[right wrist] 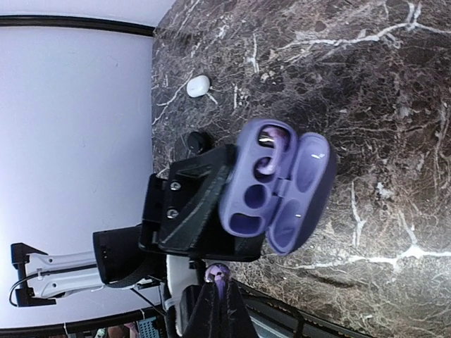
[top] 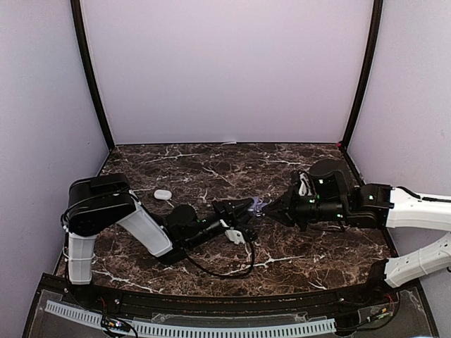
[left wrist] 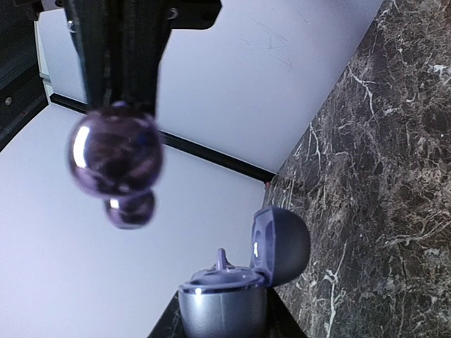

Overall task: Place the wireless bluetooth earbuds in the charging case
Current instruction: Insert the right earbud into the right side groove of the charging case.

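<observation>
Holds the open purple case (right wrist: 276, 184) in the left gripper (top: 245, 208), with the fingers drawn in narrow against the sides of its base, over the marble table (top: 211, 162). Shows the lid (right wrist: 304, 190) swung right back on its hinge and the wells turned toward the right wrist camera. Carries one glossy purple earbud (right wrist: 268, 151) already seated in one well, next to an empty well (right wrist: 246, 211). Pinches a second purple earbud (left wrist: 116, 158) in the right gripper (right wrist: 220, 292), with the fingers closed fully onto it. Hangs this earbud in the air near the open case, apart from it and not yet in the empty well. Brings both grippers tip to tip near the middle of the table in the overhead view, one arm reaching in from each side. Leaves a closed white case (top: 163, 193) lying on the table behind the left arm, well apart from both grippers.
</observation>
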### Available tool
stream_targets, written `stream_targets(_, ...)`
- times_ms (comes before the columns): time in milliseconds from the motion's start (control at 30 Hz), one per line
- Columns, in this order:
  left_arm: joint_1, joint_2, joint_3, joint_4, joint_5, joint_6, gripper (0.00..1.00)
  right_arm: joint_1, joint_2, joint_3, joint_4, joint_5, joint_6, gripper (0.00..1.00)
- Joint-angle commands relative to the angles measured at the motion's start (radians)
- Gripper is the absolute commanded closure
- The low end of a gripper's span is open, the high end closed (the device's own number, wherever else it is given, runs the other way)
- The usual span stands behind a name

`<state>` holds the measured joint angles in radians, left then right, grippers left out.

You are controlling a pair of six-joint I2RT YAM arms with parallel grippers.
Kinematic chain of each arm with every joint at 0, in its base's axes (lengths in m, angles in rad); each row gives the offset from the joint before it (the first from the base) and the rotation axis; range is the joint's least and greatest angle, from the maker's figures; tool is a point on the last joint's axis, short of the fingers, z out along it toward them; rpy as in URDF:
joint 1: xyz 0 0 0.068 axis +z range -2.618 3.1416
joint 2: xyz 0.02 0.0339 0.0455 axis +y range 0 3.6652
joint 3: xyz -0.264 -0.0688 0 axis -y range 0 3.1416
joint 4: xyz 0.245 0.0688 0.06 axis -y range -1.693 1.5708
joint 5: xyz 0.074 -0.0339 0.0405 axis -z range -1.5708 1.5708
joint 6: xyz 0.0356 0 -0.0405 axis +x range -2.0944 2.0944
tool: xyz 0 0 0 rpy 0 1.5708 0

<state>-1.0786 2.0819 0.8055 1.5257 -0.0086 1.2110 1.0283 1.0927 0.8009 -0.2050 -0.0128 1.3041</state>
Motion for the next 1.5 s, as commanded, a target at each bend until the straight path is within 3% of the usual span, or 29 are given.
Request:
stream_targets(0, -0.006, -0.013, 0.005, 0.091, -0.015, 0.005, 1.00, 0.012, 0.002, 0.012, -0.041, 0.064, 0.125, 1.00)
stream_targets(167, -0.007, -0.014, -0.012, 0.115, 0.007, -0.011, 1.00, 0.012, -0.008, -0.029, 0.049, 0.121, 0.156, 1.00)
stream_targets(433, -0.013, -0.027, -0.016, 0.114, 0.012, -0.013, 1.00, 0.012, 0.039, 0.041, 0.000, 0.169, 0.122, 1.00)
stream_targets(1400, -0.027, -0.029, -0.001, 0.080, -0.002, 0.005, 1.00, 0.012, 0.107, 0.013, 0.104, 0.137, 0.115, 1.00)
stream_targets(1467, -0.027, -0.028, -0.002, 0.081, -0.004, 0.003, 1.00, 0.012, 0.102, 0.014, 0.107, 0.134, 0.110, 0.86)
